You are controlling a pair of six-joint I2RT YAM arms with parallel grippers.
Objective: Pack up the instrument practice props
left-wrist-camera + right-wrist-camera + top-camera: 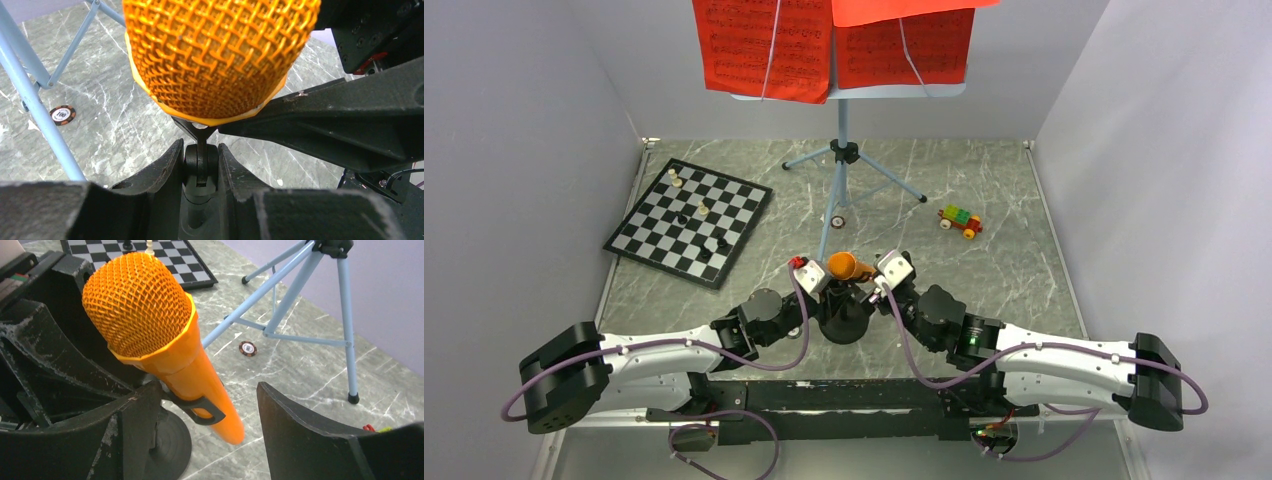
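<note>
- Left wrist view: the left gripper (200,150) is clenched on the black mic stand (201,170). Both fingers (160,172) press the sides of its swivel joint, right under the mic clip.
- The orange microphone (220,55) fills the frame at 12 o'clock, its mesh head just above that grip.
- Right wrist view: the right gripper (206,390) is released, jaws spread wide. The microphone's handle slants down between them, held in the stand's clip (200,409).
- The finger at 3 o'clock is clear of the handle. The one at 9 o'clock is just beside the clip, but I cannot tell whether they touch.
- The stand's round base (172,440) sits flat on the table at 6 o'clock of the mic.
- Top external view: mic and stand are near the front edge of the table (1024,290), low centre. The left arm closes in from 9 o'clock and the right from 3 o'clock.
- The light-blue music stand (844,150) is upright on its tripod at 12 o'clock of the mic stand, apart from it. Red music sheets (764,50) rest on its desk.
- A chip (837,221) lies by a tripod leg, between the two stands.
- The chessboard (689,220), with a few pieces on it, is at 10 o'clock, and the toy car (960,221) is at 2 o'clock.
</note>
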